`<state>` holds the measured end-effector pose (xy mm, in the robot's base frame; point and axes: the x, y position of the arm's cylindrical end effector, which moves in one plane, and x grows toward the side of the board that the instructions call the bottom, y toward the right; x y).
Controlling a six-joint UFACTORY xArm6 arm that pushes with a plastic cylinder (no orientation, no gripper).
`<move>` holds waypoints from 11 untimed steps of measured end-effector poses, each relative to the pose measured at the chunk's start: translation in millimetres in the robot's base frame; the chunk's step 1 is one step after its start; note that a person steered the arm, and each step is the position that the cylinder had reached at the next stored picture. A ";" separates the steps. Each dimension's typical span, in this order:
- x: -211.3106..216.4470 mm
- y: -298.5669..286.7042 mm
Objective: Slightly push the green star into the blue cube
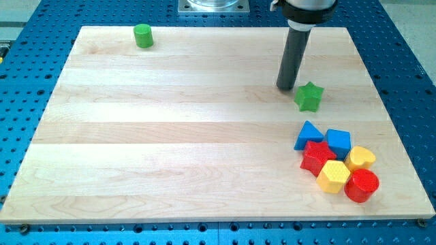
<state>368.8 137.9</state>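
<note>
The green star lies on the wooden board at the view's right, above the cluster of blocks. The blue cube sits in that cluster, below and to the right of the star, with a gap between them. My tip rests on the board just to the upper left of the green star, very close to it; I cannot tell whether it touches. The dark rod rises from the tip toward the view's top.
A blue triangle, a red star, a yellow heart, a yellow hexagon and a red cylinder crowd around the blue cube. A green cylinder stands at the top left. The board's right edge is near.
</note>
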 end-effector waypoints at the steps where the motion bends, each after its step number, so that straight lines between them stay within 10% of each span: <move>1: 22.8 28.9; 8: 85.3 38.0; 9: 47.8 -15.3; 11: -70.5 -314.0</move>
